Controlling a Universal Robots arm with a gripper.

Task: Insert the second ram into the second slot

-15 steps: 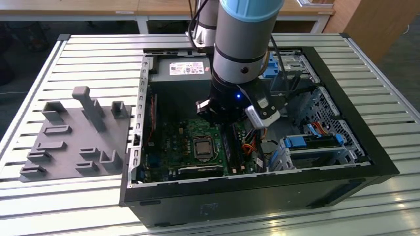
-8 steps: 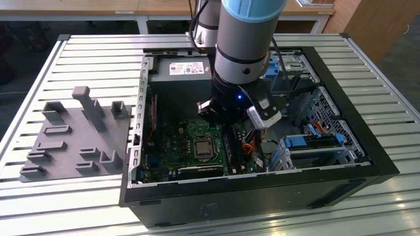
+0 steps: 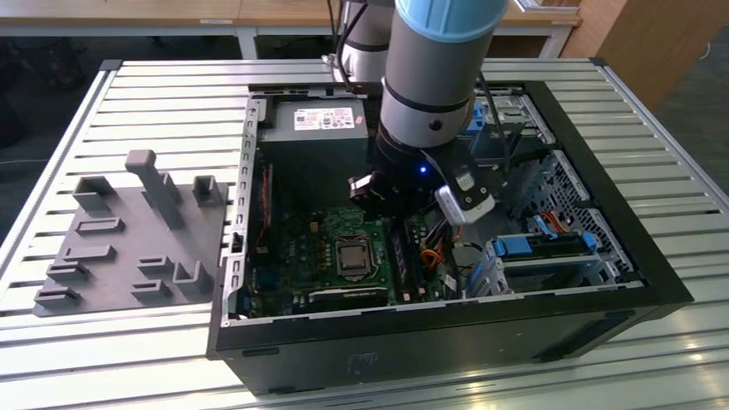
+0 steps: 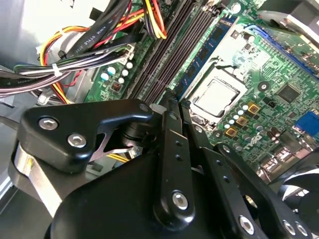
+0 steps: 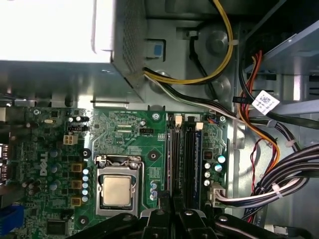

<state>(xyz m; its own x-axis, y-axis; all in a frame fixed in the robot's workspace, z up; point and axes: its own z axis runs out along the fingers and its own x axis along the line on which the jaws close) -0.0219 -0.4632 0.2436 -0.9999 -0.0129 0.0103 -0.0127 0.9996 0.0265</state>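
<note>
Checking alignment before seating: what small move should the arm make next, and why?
Probably a slow, straight descent: in the first wrist view the gripper hangs above the memory slots beside the processor socket, lined up with their length.

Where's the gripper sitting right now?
In the exterior view the gripper is down inside the open computer case, over the memory slots, just to that view's right of the CPU socket.

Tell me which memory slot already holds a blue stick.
The slot nearest the processor socket; the other slots toward the cables look dark and empty.
</note>
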